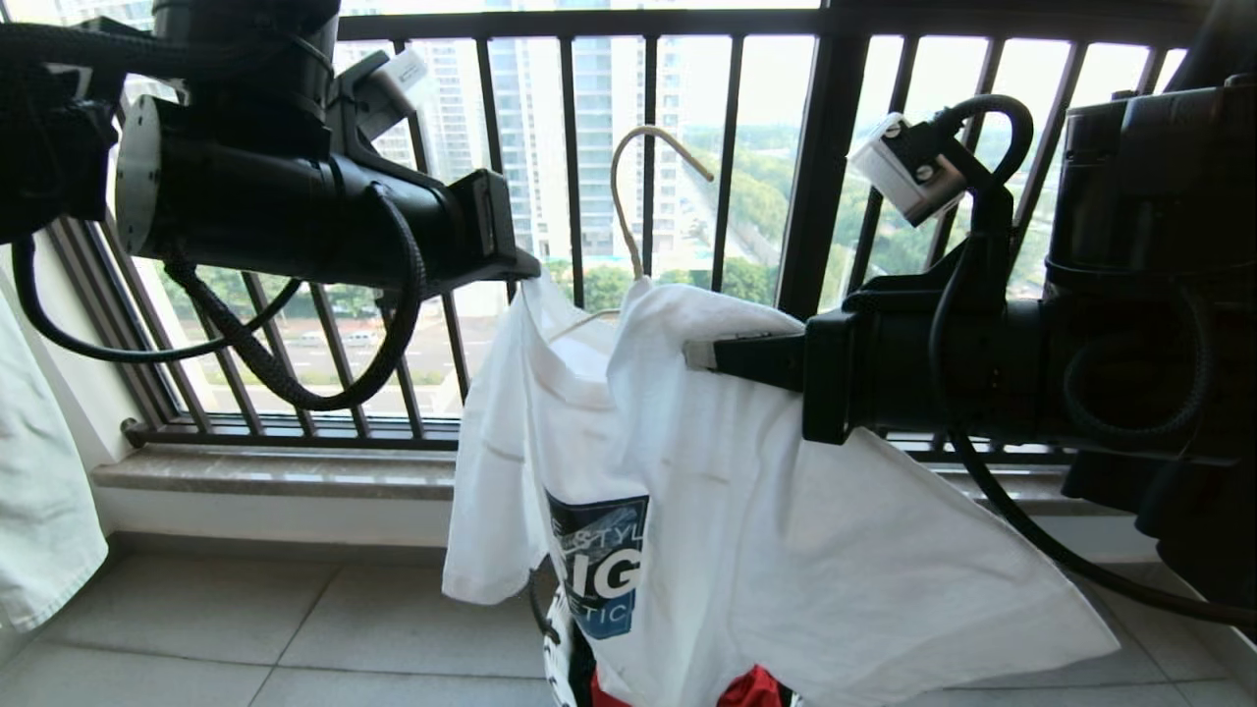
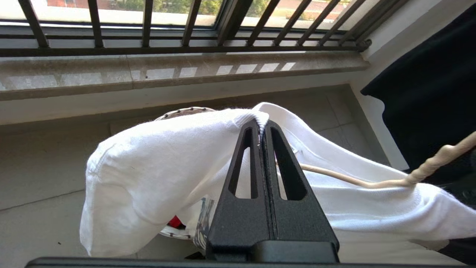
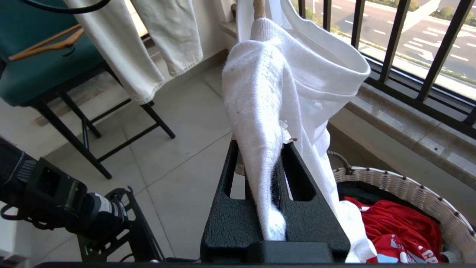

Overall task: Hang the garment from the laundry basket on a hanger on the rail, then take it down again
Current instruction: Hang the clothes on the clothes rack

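The white garment [image 1: 687,471], with its blue chest logo [image 1: 599,570], hangs in the air between both arms in front of the window. The cream hanger [image 1: 628,187] stands up out of its neck, and its wire [image 2: 372,182] runs inside the collar. My left gripper [image 1: 525,270] [image 2: 260,124] is shut on the ribbed collar edge. My right gripper [image 1: 702,353] [image 3: 260,149] is shut on a bunched fold of the garment [image 3: 282,74] near the shoulder. The laundry basket [image 3: 409,190] [image 2: 186,110] sits on the floor below the shirt. The rail is out of view.
The black barred window railing [image 1: 648,147] and stone sill [image 1: 275,471] lie just behind. A pale garment [image 1: 39,471] hangs at the left. A teal chair [image 3: 37,56] holds a wooden hanger [image 3: 44,44]. Red clothing [image 3: 390,223] fills the basket. A black garment [image 2: 427,93] hangs nearby.
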